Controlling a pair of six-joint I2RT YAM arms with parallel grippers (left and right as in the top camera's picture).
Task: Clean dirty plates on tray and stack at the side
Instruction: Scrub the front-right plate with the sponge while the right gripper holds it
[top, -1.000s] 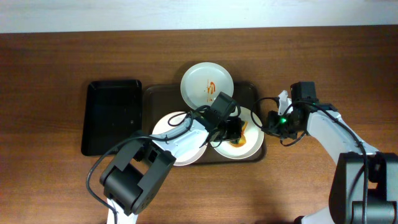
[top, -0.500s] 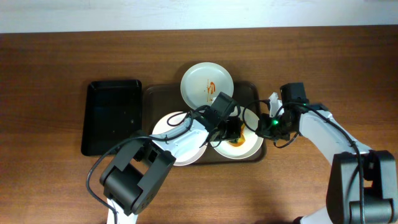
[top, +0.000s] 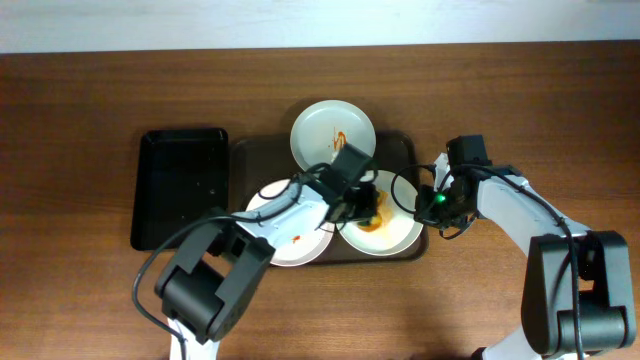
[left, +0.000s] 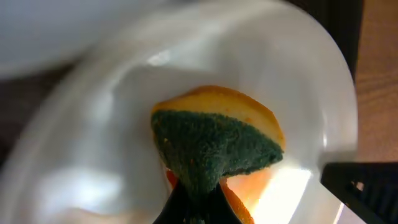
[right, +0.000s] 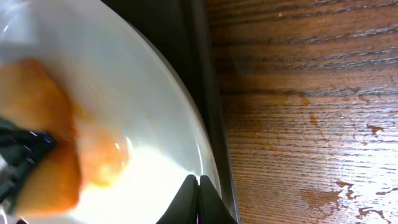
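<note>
Three white plates lie on the brown tray (top: 246, 160): a far plate (top: 325, 128) with a red-orange streak, a left plate (top: 275, 238) with small red marks, and a right plate (top: 398, 232) smeared orange in its middle. My left gripper (top: 362, 207) (left: 198, 205) is shut on a sponge (top: 369, 211) (left: 214, 146), green side towards the camera, pressed into the right plate (left: 112, 99). My right gripper (top: 422, 209) (right: 198, 186) is shut on that plate's (right: 143, 106) right rim, beside the tray's edge (right: 200, 74).
A smaller black tray (top: 180, 188) sits left of the brown one. Bare wooden table (right: 298, 112) runs right of the tray, with a few wet spots. Both arms reach in from the near edge, the left arm crossing over the left plate.
My right gripper shifted slightly at the right plate's rim and shut there. The left gripper with the sponge shifted slightly up and left across that plate.
</note>
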